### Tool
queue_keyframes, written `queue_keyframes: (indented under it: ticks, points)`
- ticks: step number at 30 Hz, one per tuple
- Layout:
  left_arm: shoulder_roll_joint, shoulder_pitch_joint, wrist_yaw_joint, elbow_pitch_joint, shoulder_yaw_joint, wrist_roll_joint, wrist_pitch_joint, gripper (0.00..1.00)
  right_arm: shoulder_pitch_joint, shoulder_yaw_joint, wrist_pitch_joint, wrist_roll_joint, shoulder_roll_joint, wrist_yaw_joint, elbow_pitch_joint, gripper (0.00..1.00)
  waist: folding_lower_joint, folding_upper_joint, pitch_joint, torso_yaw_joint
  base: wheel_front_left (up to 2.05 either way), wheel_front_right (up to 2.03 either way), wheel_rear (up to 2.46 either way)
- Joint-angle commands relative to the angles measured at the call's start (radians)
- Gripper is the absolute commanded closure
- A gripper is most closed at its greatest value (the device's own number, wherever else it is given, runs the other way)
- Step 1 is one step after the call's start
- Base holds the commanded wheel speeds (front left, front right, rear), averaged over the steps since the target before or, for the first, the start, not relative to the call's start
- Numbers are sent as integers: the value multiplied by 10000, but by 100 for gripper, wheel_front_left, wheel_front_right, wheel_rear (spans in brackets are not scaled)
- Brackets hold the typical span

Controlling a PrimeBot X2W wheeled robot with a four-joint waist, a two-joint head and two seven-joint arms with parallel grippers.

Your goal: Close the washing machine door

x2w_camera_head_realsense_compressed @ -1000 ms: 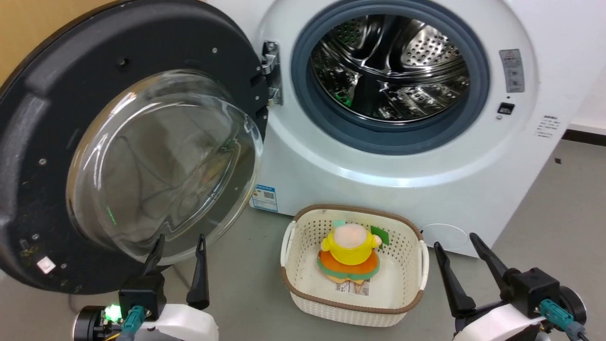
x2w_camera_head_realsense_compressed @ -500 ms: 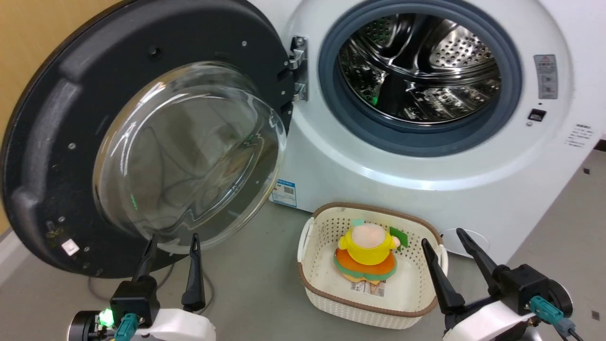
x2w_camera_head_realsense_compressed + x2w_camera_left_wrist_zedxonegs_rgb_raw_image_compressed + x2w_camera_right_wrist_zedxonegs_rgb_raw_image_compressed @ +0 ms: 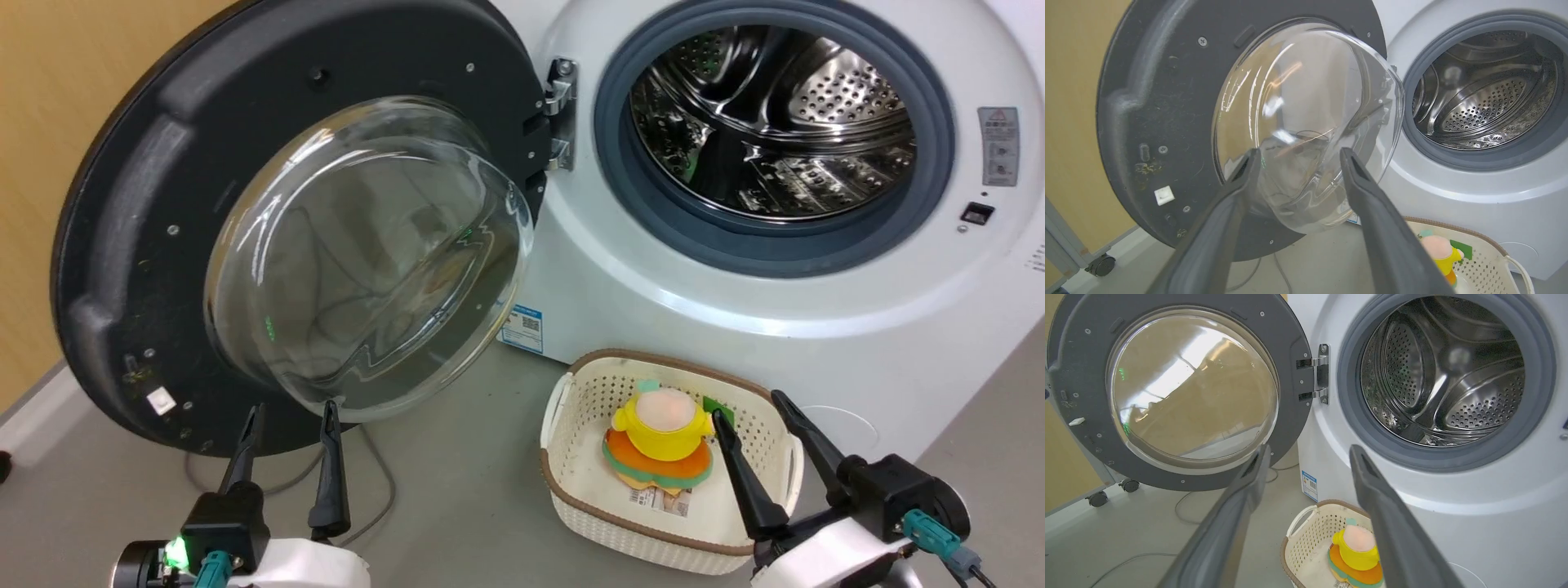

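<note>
The washing machine door (image 3: pixel 147 212) stands wide open to the left of the white washing machine (image 3: pixel 653 278), its clear glass bowl (image 3: pixel 367 253) bulging toward me and its metal hinge (image 3: pixel 560 114) at its right edge. The steel drum (image 3: pixel 775 122) lies exposed inside the grey gasket. My left gripper (image 3: pixel 292 412) is open just below the glass bowl, fingers pointing up, apart from it. In the left wrist view the door (image 3: pixel 1151 102) looms close ahead of that gripper (image 3: pixel 1298 157). My right gripper (image 3: pixel 747 404) is open over the basket.
A white woven basket (image 3: pixel 571 482) with a brown rim sits on the grey floor before the washer, holding a yellow and orange plush toy (image 3: pixel 663 437). A grey cable (image 3: pixel 375 490) lies under the door. A yellow wall is at left, and a wheeled frame (image 3: pixel 1098 496) stands there.
The head camera has swung left, shifting the whole scene to the right in view. The door stays wide open and both grippers stay open.
</note>
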Motion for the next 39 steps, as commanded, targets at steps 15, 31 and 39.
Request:
queue_keyframes:
  ticks: [15,31,39]
  points:
    - [2,361,310,-341,36,-142,-391,0,-529,608,-381,436,-252,6,343,0,0,0,59,685,0,0,0]
    - [-4,550,476,-513,5,-206,-725,0,-671,1041,-714,782,-376,7,561,0,0,0,69,1356,0,0,0]
    - [-5,620,523,-583,-7,-232,-892,0,-721,1252,-880,945,-433,7,653,0,0,0,64,1689,0,0,0]
